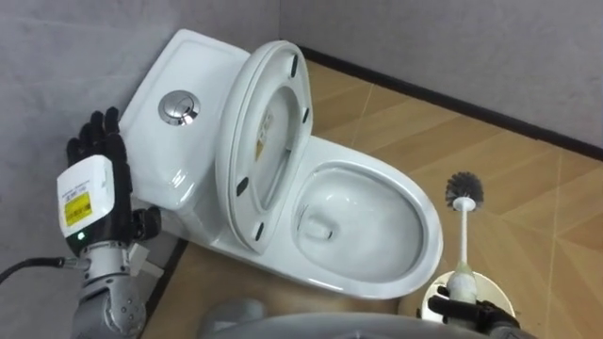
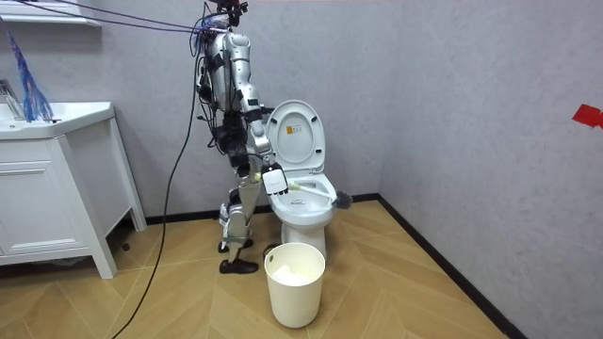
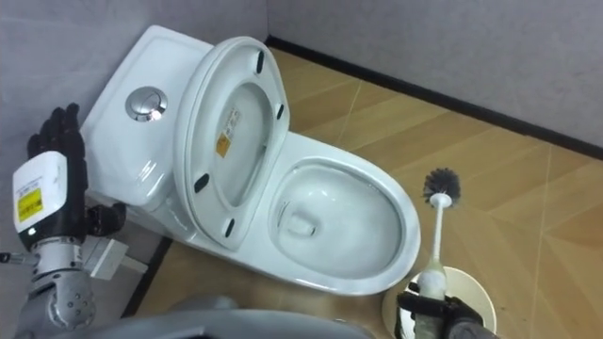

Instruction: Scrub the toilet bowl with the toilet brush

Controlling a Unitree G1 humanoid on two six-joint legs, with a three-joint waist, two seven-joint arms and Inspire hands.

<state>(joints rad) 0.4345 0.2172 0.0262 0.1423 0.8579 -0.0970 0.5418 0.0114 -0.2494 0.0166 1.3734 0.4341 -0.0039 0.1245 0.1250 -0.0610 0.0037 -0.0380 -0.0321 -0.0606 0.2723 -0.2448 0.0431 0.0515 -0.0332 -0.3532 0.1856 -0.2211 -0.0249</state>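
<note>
My right robot hand (image 1: pixel 468 311) is curled round the handle end of the toilet brush (image 1: pixel 463 235). The bristle head stands ahead of it, outside the bowl (image 1: pixel 429 247) rim. Risk: held this far back (long lever), the brush may twist or strike the rim when swung left. My left robot hand (image 1: pixel 94 179) is up beside the tank (image 1: pixel 151 104), fingers straight. The frame edge cuts off my right palm, so I cannot confirm grip firmness.

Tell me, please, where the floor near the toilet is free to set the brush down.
Free: the wooden floor between the toilet bowl and the dark skirting board. Crowded: the bowl's front, where the right hand grips the brush by the white bin, and the tank side, where the left hand stands.
</note>
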